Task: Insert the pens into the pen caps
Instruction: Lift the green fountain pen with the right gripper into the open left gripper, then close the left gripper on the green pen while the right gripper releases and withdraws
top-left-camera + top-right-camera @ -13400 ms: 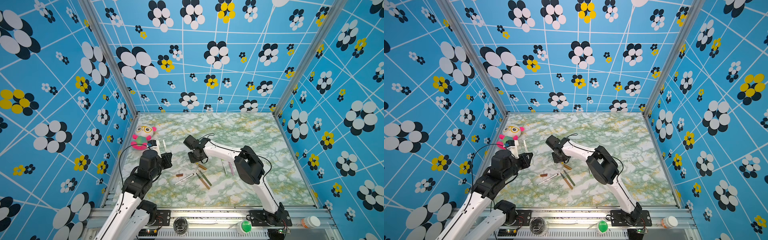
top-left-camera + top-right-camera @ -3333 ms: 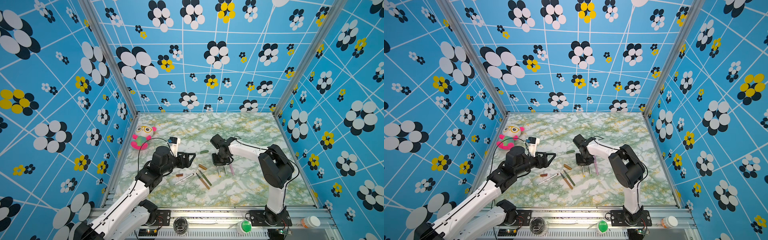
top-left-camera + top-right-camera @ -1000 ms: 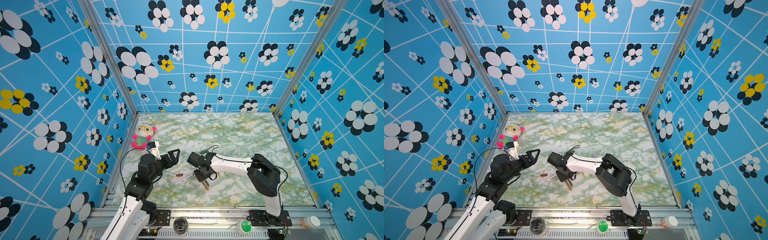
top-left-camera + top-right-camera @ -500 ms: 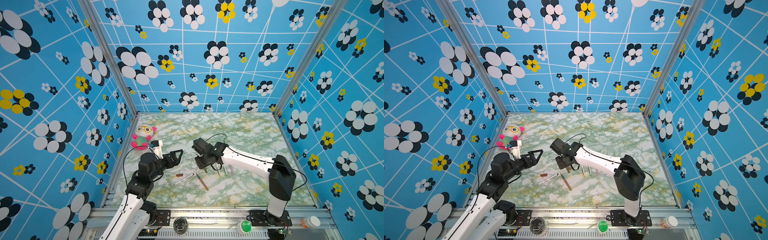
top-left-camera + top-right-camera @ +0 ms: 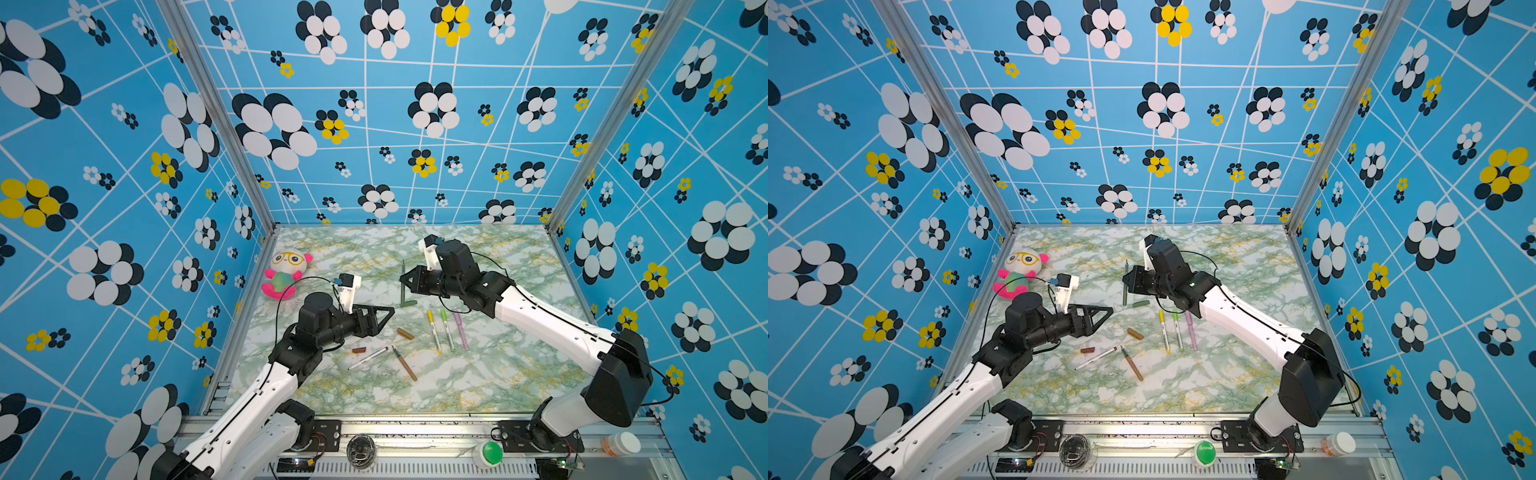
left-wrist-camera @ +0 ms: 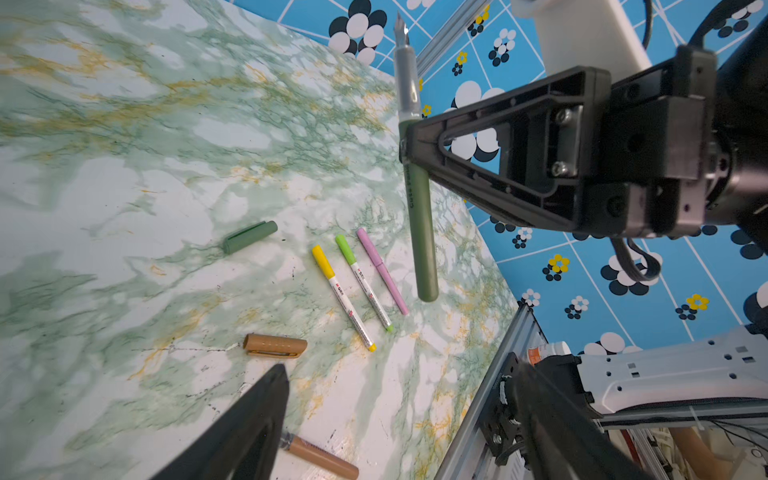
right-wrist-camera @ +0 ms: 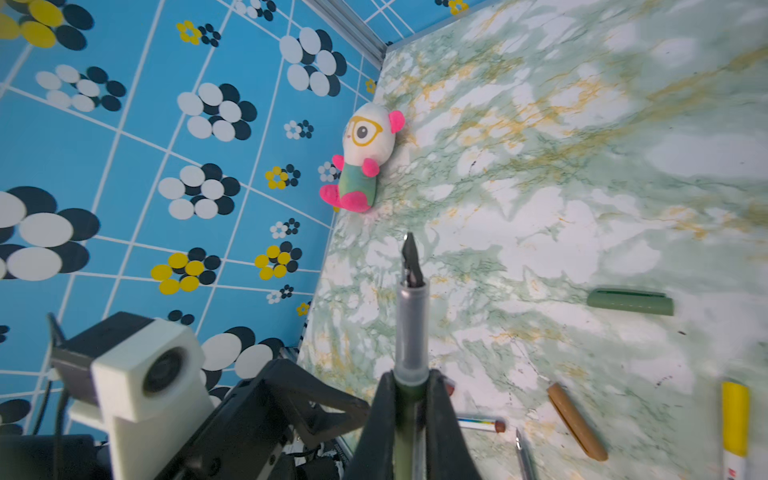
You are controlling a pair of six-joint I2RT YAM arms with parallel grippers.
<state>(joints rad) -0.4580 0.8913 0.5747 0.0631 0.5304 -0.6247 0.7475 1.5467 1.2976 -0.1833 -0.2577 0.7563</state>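
No legible text; red print on yellow-capped pen (image 6: pixel 348 305) too small.

White-shelled arms (image 5: pixel 257 395) (image 5: pixel 540 316) carry black joints, thin looping cables and black triangular-framed hands (image 5: pixel 384 318) (image 5: pixel 404 280), seemingly screw-fastened

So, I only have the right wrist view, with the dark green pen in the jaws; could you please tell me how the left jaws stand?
Observer: The left jaws stand open and empty, pointing toward the dark green pen without touching it.
Operator: Thanks; does anything lie beside the yellow pen?
Observer: Yes, a light-green pen and a pink pen lie alongside it, both apparently capped.
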